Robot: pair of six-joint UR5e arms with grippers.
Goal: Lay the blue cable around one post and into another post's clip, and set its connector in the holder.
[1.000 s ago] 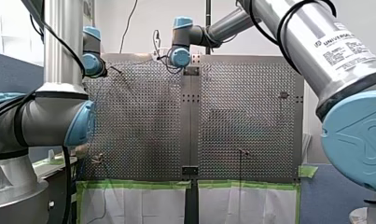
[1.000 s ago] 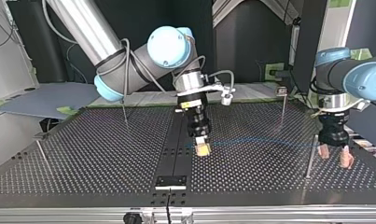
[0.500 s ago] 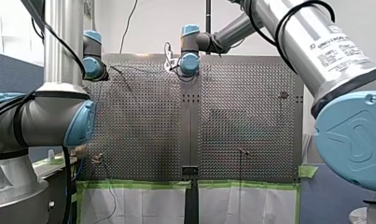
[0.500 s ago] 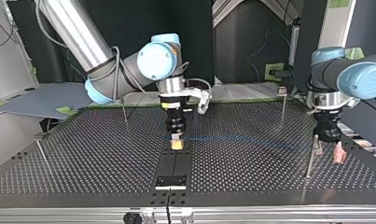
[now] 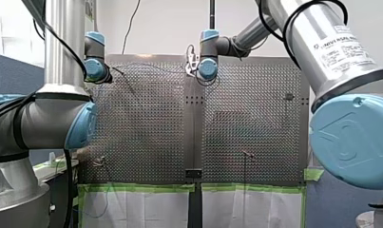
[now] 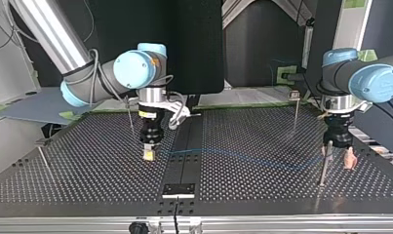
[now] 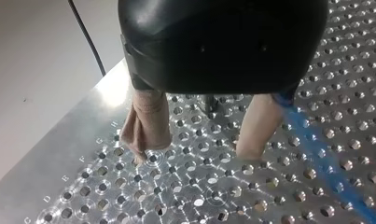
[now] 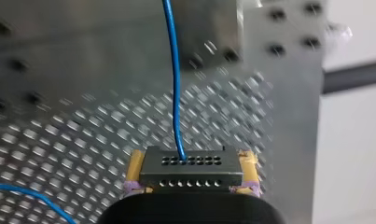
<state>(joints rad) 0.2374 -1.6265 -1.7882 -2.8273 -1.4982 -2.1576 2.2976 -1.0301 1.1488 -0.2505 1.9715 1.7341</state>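
My right gripper point(image 8: 191, 161) clamps the black rectangular multi-hole connector point(image 8: 199, 175) of the thin blue cable point(image 8: 173, 79); my left gripper point(image 7: 197, 142) stands spread over the perforated metal table point(image 7: 185, 200).

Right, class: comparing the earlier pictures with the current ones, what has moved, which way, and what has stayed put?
My right gripper, shut on the connector, travelled from the table's middle toward the top view's left, dragging the blue cable along. My left gripper edged slightly toward the post beside it. Nothing was taken hold of or let go; my left gripper stays open. The posts did not move.
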